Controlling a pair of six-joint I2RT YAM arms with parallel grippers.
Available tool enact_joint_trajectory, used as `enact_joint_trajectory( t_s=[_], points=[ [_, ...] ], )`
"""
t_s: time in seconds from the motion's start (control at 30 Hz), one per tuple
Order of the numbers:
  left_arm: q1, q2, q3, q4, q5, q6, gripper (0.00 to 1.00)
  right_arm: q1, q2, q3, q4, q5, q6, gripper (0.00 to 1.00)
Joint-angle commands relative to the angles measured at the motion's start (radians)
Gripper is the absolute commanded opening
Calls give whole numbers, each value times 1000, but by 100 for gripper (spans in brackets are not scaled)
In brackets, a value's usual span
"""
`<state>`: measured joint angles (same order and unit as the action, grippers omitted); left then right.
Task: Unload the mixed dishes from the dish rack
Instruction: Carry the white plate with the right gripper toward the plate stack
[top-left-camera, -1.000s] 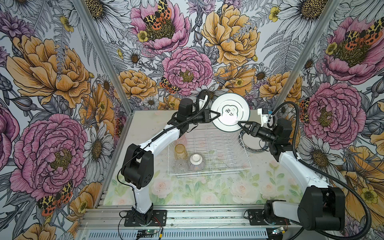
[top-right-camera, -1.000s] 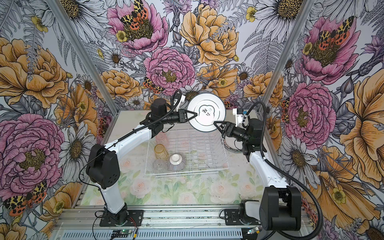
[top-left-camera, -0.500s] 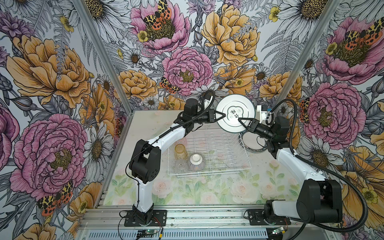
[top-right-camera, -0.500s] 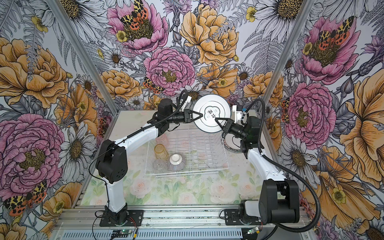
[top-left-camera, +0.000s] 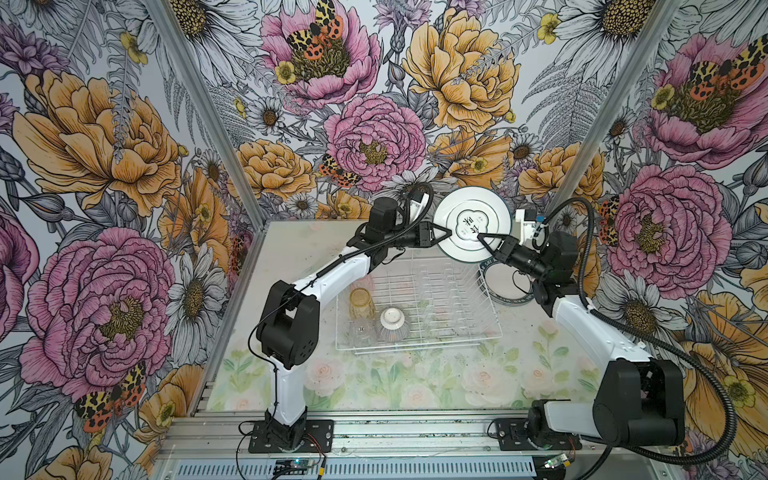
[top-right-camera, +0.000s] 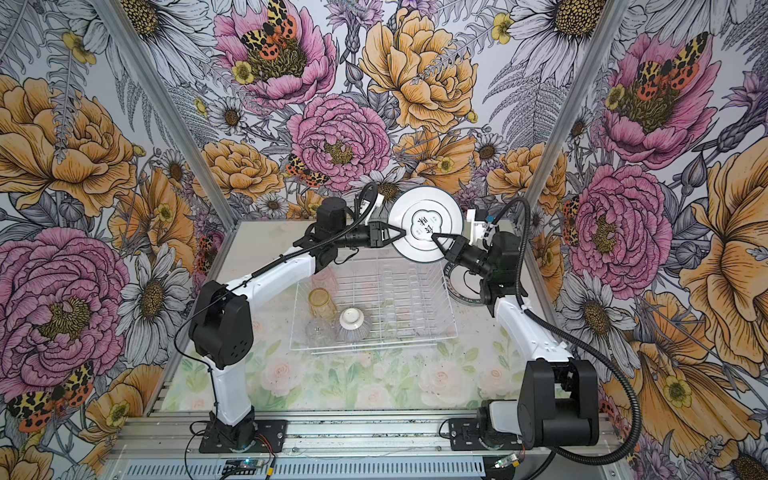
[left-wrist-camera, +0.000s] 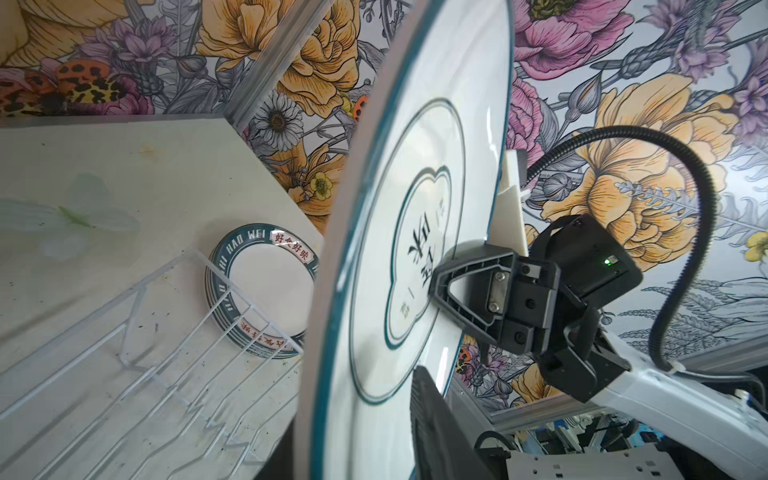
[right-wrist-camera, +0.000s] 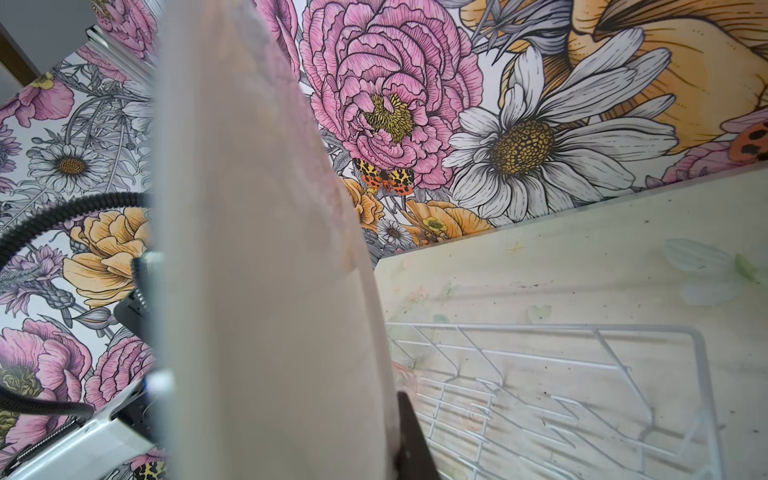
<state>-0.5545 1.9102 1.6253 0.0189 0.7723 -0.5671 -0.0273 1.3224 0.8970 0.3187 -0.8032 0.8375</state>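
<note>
Robot lab booth: floral wall panels (top-left-camera: 374, 83), alu rail (top-left-camera: 415, 432).

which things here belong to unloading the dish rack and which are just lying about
Job: raised plate, stacked plates beside the rack, dish rack, amber tumbler, clear tumbler, ribbed bowl.
Just there: floral table cover, flowered walls, front aluminium rail.

Right wrist view: plate (right-wrist-camera: 266, 249) blurred, cut off at two edges. In top view: stack (top-left-camera: 505, 284) partly hidden behind plate and right gripper (top-left-camera: 480, 237); clear tumbler (top-left-camera: 361, 330) faint, outline unsure; left gripper (top-left-camera: 446, 233) grip on rim unclear.
</note>
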Motion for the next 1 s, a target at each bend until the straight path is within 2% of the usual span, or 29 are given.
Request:
enact_joint_trajectory(
  t_s=[0.0,0.1,0.23,0.4,0.73,0.97],
  points=[
    [-8,-142,-11,-203,-110,210,33,-70,-45,36,-58,171,-28,0],
    [2,-195,-40,-325,-211,300,33,-149,-67,24,-152,246,-23,0],
    [42,-272,-128,-365,-274,334,33,-264,-90,4,-292,321,-42,0],
    [89,-356,-203,-403,-353,368,33,-367,-91,-45,-349,326,-50,0],
    [93,-418,-213,-468,-499,439,33,-392,-14,-88,-362,325,-63,0],
    [93,-447,-245,-469,-527,453,33,-391,11,-99,-362,320,-64,0]
  ],
)
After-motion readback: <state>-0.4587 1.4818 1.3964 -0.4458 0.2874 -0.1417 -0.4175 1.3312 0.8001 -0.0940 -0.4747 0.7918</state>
